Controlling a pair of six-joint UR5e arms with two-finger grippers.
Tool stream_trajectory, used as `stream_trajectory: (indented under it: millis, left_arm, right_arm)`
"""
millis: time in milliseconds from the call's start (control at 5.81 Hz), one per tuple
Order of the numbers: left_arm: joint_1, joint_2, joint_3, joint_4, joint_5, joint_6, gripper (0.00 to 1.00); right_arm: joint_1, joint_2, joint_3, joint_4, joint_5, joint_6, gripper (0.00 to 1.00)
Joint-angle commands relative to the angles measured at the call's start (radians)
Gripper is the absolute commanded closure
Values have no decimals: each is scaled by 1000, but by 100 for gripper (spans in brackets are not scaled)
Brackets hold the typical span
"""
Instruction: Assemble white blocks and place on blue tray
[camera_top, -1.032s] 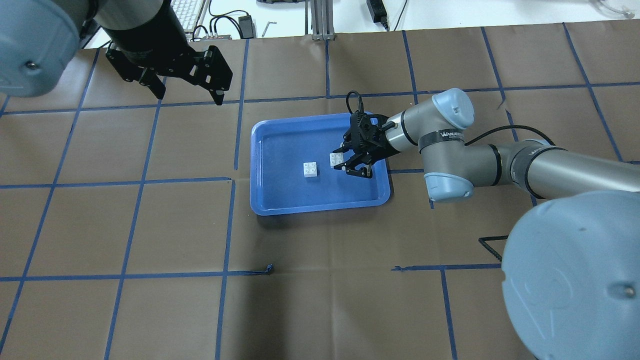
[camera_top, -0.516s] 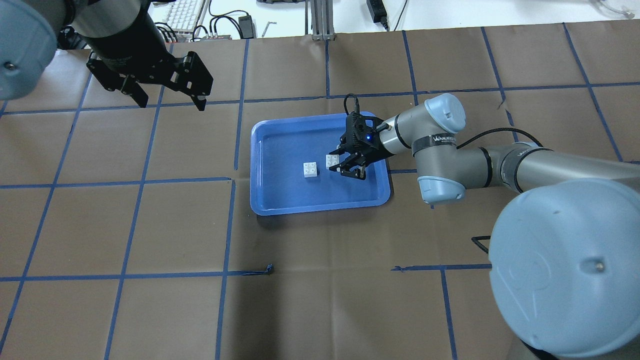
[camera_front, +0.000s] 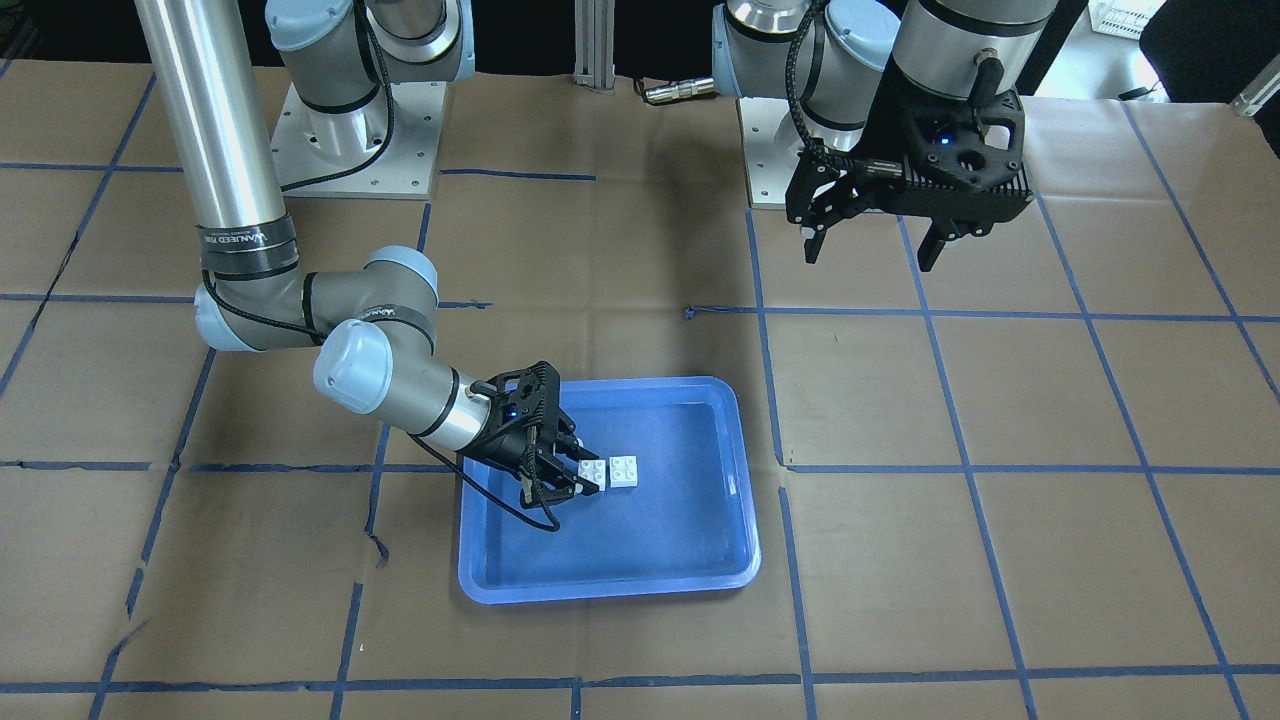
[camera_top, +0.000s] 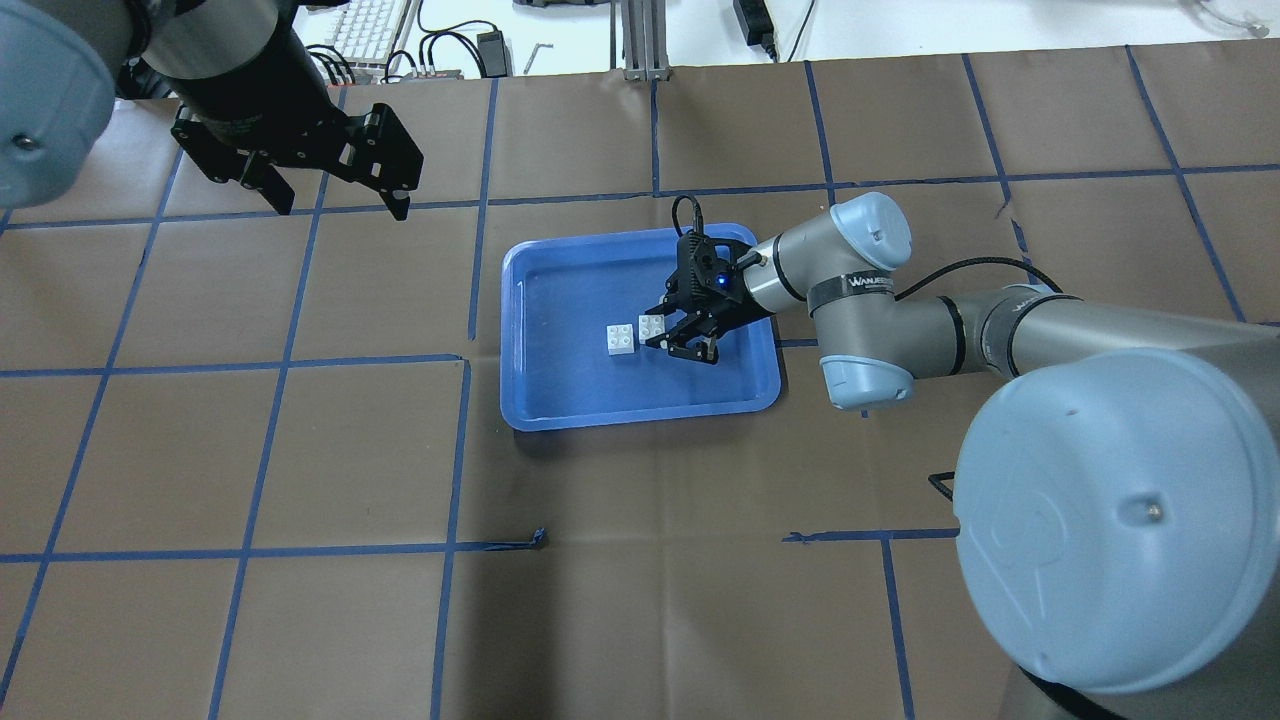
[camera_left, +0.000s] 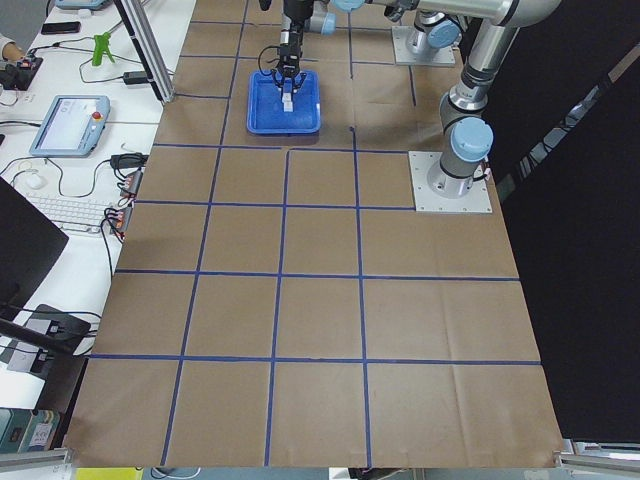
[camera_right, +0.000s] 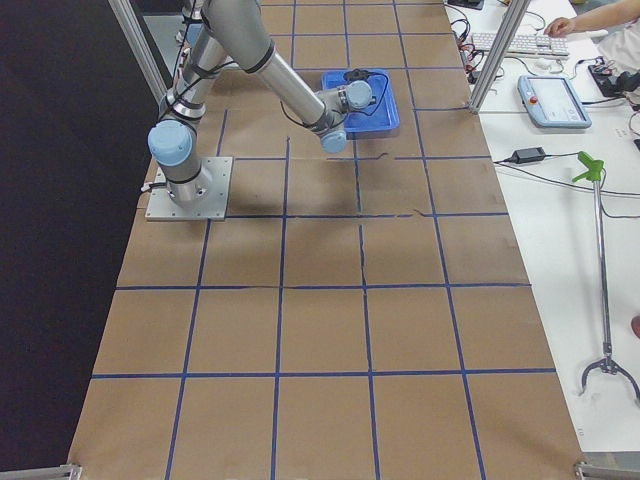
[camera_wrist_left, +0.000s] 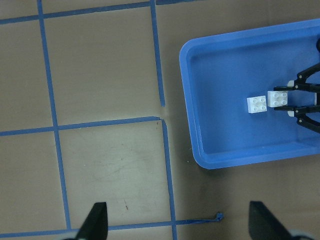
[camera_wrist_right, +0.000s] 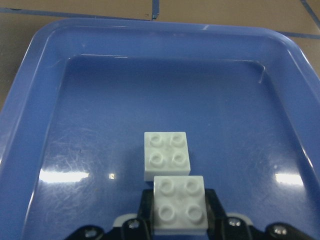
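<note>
The brown-papered worktop (camera_top: 300, 450), ruled with blue tape, is spread beneath both arms. The blue tray (camera_top: 580, 385) is found directly under the right gripper (camera_top: 660, 332), which is reached in low over the tray's floor from the rim on its own side. The left gripper (camera_top: 340, 205) is held high and well apart from the right one, off beyond the tray's opposite side, with its fingers spread wide and nothing between them.

The right gripper is clenched on one white four-stud brick, the gripped brick (camera_wrist_right: 179, 205), which is pinched by its two side faces with the studs upward. Whether this brick is raised clear of the tray floor cannot be told. The free brick (camera_wrist_right: 166, 155) is seen just ahead of the right gripper's fingertips, studs up, resting on the tray floor and almost touching the gripped one (a narrow gap or bare contact; the views do not settle it).

The task is judged roughly half done: both bricks are already within the tray, and one is grasped. The joining itself is not yet made. The gripped brick would have to be pushed up against the free brick's side and let go.
</note>
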Motion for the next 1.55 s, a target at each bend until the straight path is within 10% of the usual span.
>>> stream_trajectory:
  millis: [0,1376]
  left_arm:
    - [2,-3,-1,19,1,-7,0]
    - [-7,8,-2,29,-18,-4,0]
  right_arm:
    - [4,2,2,0,1,19,73]
    - [7,23,5,-2,11,30,73]
